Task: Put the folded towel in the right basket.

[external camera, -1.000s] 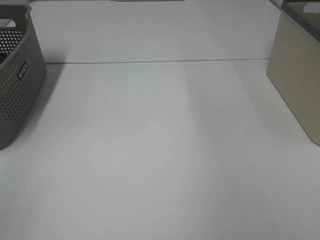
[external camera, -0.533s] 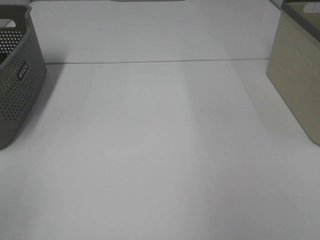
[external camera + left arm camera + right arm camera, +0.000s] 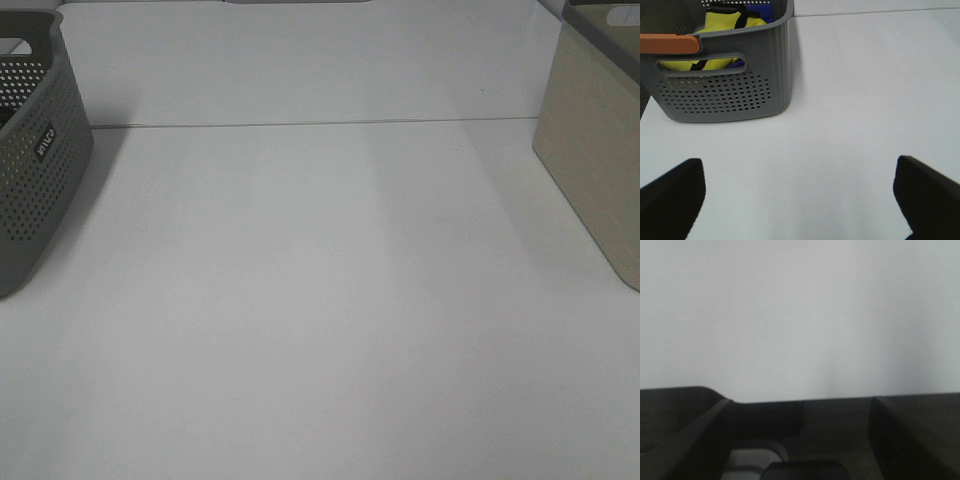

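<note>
The folded towel does not show clearly in any view. The right basket is beige with a dark rim and stands at the table's right edge. Neither gripper appears in the exterior high view. In the left wrist view my left gripper is open and empty, its dark fingers spread wide over bare table in front of the grey perforated basket. In the right wrist view my right gripper has its fingers apart above a dark, dim space; what lies below them is unclear.
The grey perforated basket stands at the table's left edge. It holds a yellow cloth item and something blue, and has an orange grip on its rim. A seam crosses the white table.
</note>
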Available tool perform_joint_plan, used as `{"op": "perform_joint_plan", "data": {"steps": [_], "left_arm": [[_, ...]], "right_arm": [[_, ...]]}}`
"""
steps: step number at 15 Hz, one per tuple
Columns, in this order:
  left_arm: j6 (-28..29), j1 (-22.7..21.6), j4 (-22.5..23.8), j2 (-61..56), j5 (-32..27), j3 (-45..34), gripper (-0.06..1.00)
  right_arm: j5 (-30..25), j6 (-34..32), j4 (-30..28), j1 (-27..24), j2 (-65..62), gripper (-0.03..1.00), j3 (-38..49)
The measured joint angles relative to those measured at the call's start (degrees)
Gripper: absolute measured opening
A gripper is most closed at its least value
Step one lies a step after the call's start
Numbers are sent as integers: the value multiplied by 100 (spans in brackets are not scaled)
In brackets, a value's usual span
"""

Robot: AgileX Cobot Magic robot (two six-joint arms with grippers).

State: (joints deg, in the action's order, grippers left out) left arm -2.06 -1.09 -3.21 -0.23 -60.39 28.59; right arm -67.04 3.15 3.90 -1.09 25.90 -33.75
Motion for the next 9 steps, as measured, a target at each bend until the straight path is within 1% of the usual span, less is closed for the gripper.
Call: {"op": "perform_joint_plan", "data": {"steps": [1,4,6,9], "left_arm": [[0,0,0,0,0,0,97],[0,0,0,0,0,0,97],[0,0,0,0,0,0,97],[0,0,0,0,0,0,97]], "right_arm": [[115,46,0,0,-223,70,92],[458,92,0,0,-1616,70,378],[481,126,0,0,-2269,70,401],[550,132,23,0,-2613,70,447]]}}
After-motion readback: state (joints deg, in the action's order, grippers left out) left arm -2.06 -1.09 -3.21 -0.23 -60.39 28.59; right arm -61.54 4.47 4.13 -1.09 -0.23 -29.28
